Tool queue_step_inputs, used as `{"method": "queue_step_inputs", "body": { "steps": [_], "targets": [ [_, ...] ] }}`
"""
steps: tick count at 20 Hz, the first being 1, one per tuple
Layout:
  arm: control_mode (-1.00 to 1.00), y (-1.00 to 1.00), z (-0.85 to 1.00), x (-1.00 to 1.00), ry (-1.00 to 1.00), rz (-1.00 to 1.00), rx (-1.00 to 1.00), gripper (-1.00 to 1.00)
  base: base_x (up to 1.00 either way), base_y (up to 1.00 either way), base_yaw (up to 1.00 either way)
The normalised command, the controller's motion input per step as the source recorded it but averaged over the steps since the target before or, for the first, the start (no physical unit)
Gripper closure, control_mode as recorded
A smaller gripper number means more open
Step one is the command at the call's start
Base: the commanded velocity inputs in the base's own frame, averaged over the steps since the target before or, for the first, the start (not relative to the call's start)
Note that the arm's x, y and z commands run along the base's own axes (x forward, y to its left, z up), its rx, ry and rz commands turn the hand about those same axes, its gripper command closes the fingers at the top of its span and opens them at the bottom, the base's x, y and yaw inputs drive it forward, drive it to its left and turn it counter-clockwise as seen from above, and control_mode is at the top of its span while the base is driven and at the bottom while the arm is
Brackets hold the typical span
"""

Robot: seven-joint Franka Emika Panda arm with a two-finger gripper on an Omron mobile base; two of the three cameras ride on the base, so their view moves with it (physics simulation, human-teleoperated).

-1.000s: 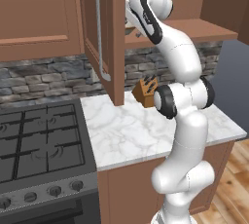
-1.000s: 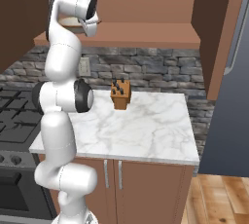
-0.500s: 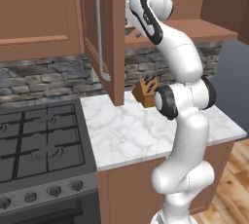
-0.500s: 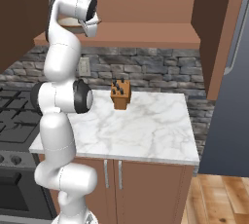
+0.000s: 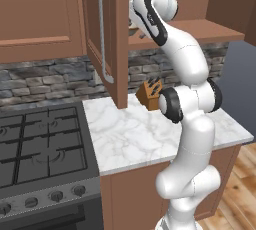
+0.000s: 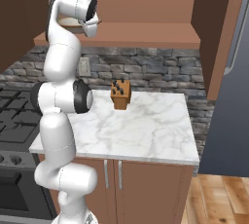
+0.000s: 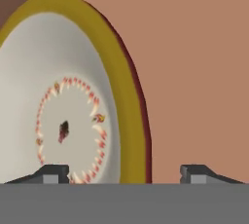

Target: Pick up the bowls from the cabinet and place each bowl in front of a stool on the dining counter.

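In the hand view the gripper (image 7: 124, 173) has its two dark tips spread wide. One fingertip (image 7: 52, 173) sits over the pale inside of the beige-tan bowl (image 7: 73, 96); the other fingertip (image 7: 197, 173) is outside the bowl's yellow-brown rim, so the rim lies between them, and nothing is pinched yet as far as I can tell. Behind the bowl is the plain reddish-brown wall inside the cabinet (image 7: 194, 47).

From the base, the marble worktop (image 5: 150, 134) lies nearest, beside the black stove (image 5: 35, 149). A wooden knife block (image 6: 120, 94) stands by the worktop's back edge. Above, the cabinet door (image 5: 102, 34) hangs open, and the arm (image 6: 63, 62) reaches up onto the shelf, where the bowl's edge (image 6: 68, 21) shows at the left end.
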Motion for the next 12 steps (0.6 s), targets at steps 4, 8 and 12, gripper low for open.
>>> {"method": "queue_step_inputs", "body": {
  "steps": [4,8,12],
  "targets": [
    [-1.00,0.00,0.00,0.00,0.00,0.00,0.00,1.00,0.00,0.00,0.00],
    [-1.00,0.00,0.00,0.00,0.00,0.00,0.00,1.00,0.00,0.00,0.00],
    [-1.00,0.00,0.00,0.00,0.00,0.00,0.00,1.00,0.00,0.00,0.00]
  ]
}}
